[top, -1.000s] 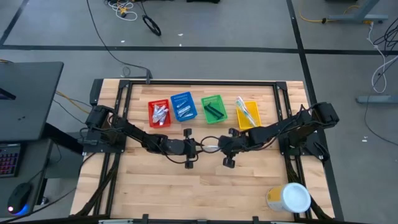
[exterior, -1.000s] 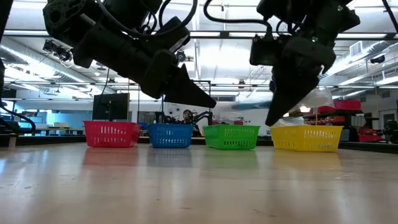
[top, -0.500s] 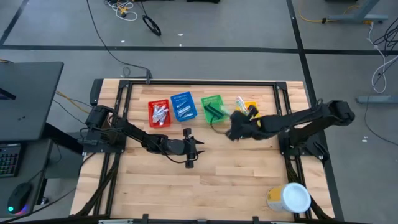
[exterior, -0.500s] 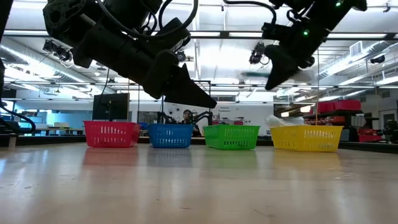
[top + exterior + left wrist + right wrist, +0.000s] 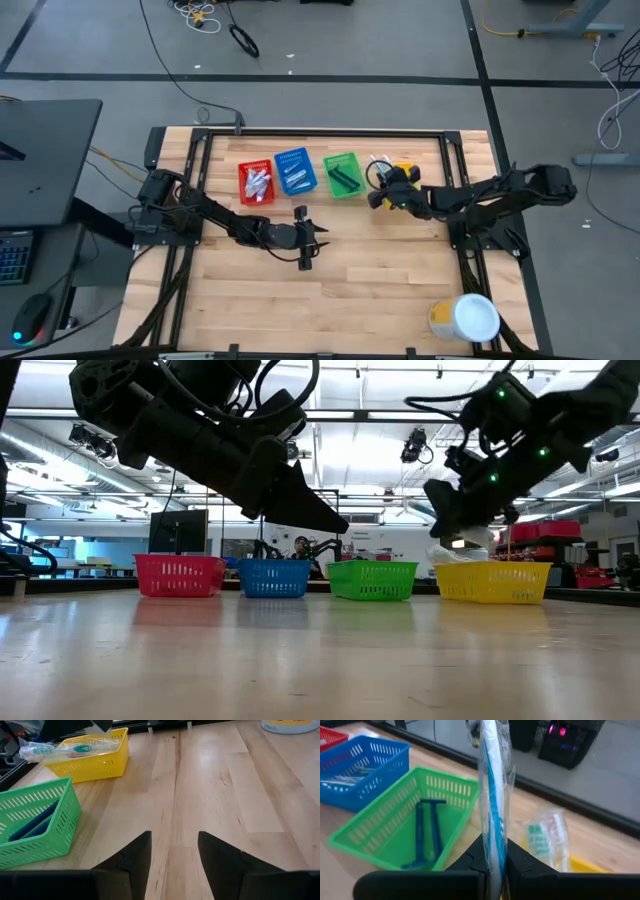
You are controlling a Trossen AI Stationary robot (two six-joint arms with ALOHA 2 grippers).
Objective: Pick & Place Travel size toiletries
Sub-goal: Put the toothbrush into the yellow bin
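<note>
The right gripper [image 5: 380, 192] sits right of centre in the high view, just at the left edge of the yellow bin [image 5: 404, 172], and its fingers are clamped on a wrapped toothbrush [image 5: 491, 795] that stands up between them in the right wrist view, white with a blue streak inside clear film. In that view the green bin [image 5: 405, 827] with 2 dark razors [image 5: 426, 832] lies to the left of the brush and another wrapped brush [image 5: 544, 837] lies in the yellow bin to its right, so the held brush looks poised near the border between the 2 bins. The main risk, as I judge it, is a release too close to that shared edge, letting the long brush tip onto the rim, bridge both bins or slide into the green one. The loose film could also cling to a finger and drag the brush off line. The left gripper [image 5: 172, 851] waits low at centre of the table [image 5: 400, 290] with fingers apart and empty, well apart from the bins.
</note>
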